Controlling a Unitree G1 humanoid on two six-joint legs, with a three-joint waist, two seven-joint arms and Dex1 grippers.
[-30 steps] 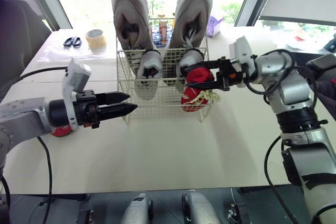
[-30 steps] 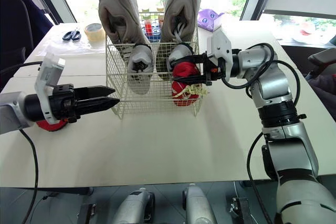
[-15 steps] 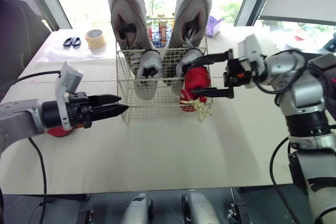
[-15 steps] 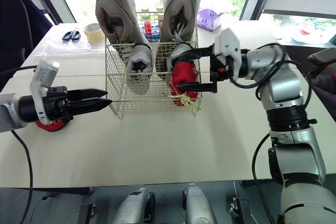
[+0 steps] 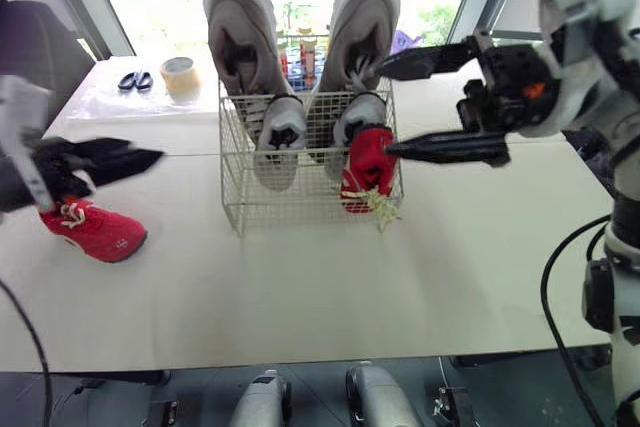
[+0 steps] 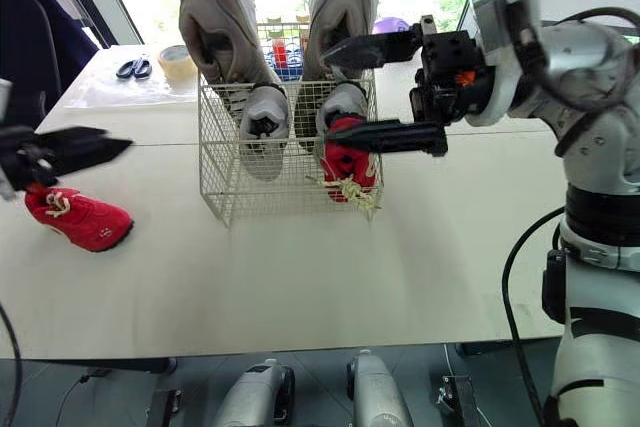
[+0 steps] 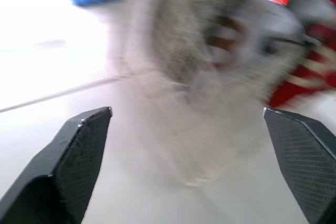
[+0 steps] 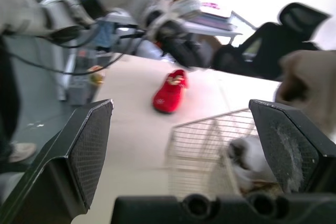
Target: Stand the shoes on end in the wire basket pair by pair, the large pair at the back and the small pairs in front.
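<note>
Basket: wire basket (image 5: 300, 202) stood in the middle of the counter (image 5: 300, 297).
Large pair: left grey shoe (image 5: 243, 42) and right grey shoe (image 5: 364, 32) stood on end, side by side at the back of the basket, rising well above its rim.
Small pair: one red shoe (image 5: 368, 169) stood on end in the basket's front right corner, laces trailing through the wire; the other red shoe (image 5: 95, 230) lay on its sole on the counter, well apart from the basket on the robot's left.
Right gripper (image 5: 384, 109): its fingers (image 5: 450, 147) were spread wide and held nothing; the upper one reached over the rim by the right grey shoe, the lower one pointed at the top of the red shoe in the basket, contact unclear.
Left gripper (image 5: 150, 159): it hovered above the loose red shoe; its fingers (image 7: 79, 150) were wide apart and empty.
Back corner: tape roll (image 5: 182, 75) and scissors (image 5: 138, 79) lay on the robot's left.
</note>
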